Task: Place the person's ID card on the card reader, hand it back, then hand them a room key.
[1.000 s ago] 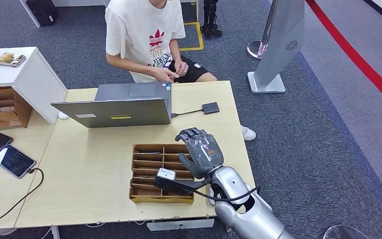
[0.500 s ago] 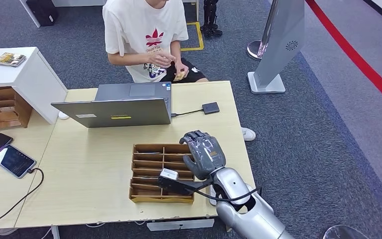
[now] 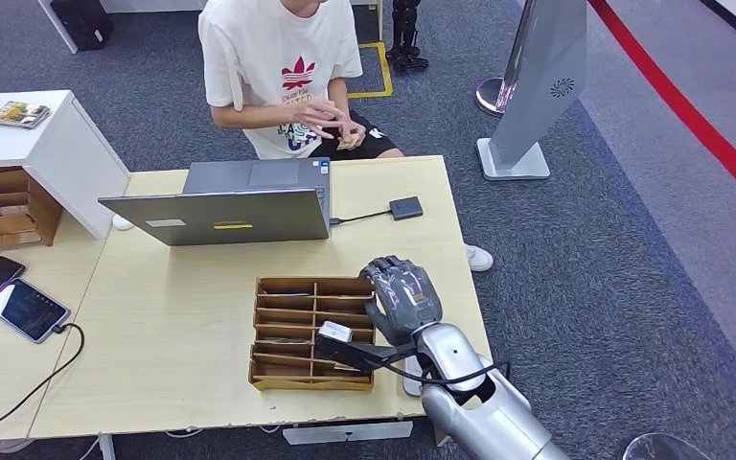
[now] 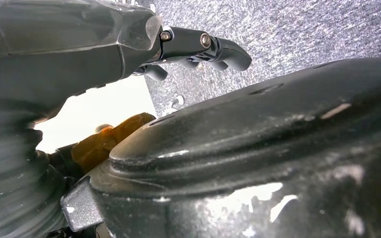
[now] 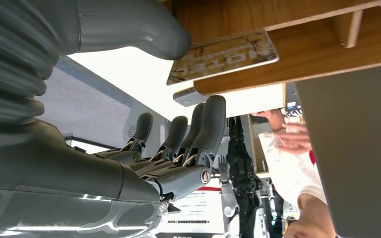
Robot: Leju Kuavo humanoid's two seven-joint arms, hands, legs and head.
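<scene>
My right hand (image 3: 402,299) hovers over the right side of the wooden card tray (image 3: 270,286), fingers bent downward and holding nothing. In the right wrist view its fingers (image 5: 206,126) stretch out apart below the tray wall (image 5: 297,47), and the thumb (image 5: 129,25) lies close to a patterned key card (image 5: 223,57) standing in a slot. The person (image 3: 278,57) sits behind the table and holds a small tan card (image 3: 348,143) in both hands. A black card reader (image 3: 405,207) lies on the table's far right, wired to the laptop. My left hand (image 4: 198,44) hangs over grey carpet, holding nothing.
An open grey laptop (image 3: 220,216) stands between the tray and the person. Two phones (image 3: 14,299) lie on the table's left part, one on a cable. A white cabinet (image 3: 48,144) with wooden shelves stands at the left. A grey sign stand (image 3: 537,86) is at the right.
My right hand has come down and back toward me, over the tray's right side. The person still has the card just above the lap.
</scene>
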